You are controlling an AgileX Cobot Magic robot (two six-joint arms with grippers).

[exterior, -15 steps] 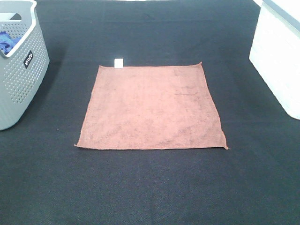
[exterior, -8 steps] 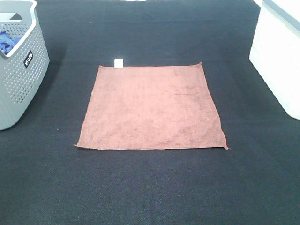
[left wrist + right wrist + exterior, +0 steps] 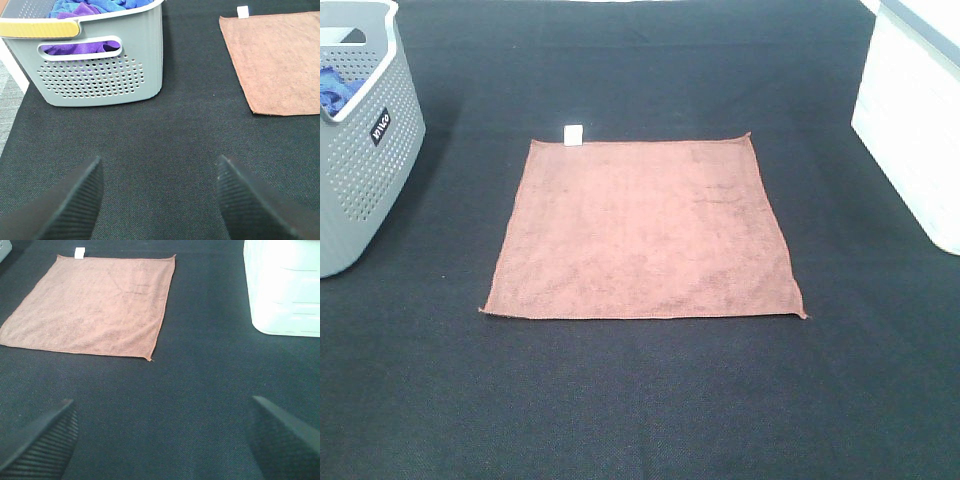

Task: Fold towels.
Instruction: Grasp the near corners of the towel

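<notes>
A square reddish-brown towel [image 3: 642, 230] lies flat and unfolded on the black table cover, its small white tag [image 3: 574, 133] on the far edge. It also shows in the left wrist view [image 3: 280, 60] and in the right wrist view [image 3: 95, 302]. Neither arm shows in the high view. My left gripper [image 3: 157, 200] is open and empty, above bare cover on the near left, apart from the towel. My right gripper [image 3: 162, 437] is open and empty, above bare cover on the near right, apart from the towel.
A grey perforated basket [image 3: 365, 150] stands at the far left; in the left wrist view the basket [image 3: 100, 75] holds blue and purple cloths [image 3: 87, 7]. A white container [image 3: 915, 120] stands at the far right and shows in the right wrist view [image 3: 282, 285].
</notes>
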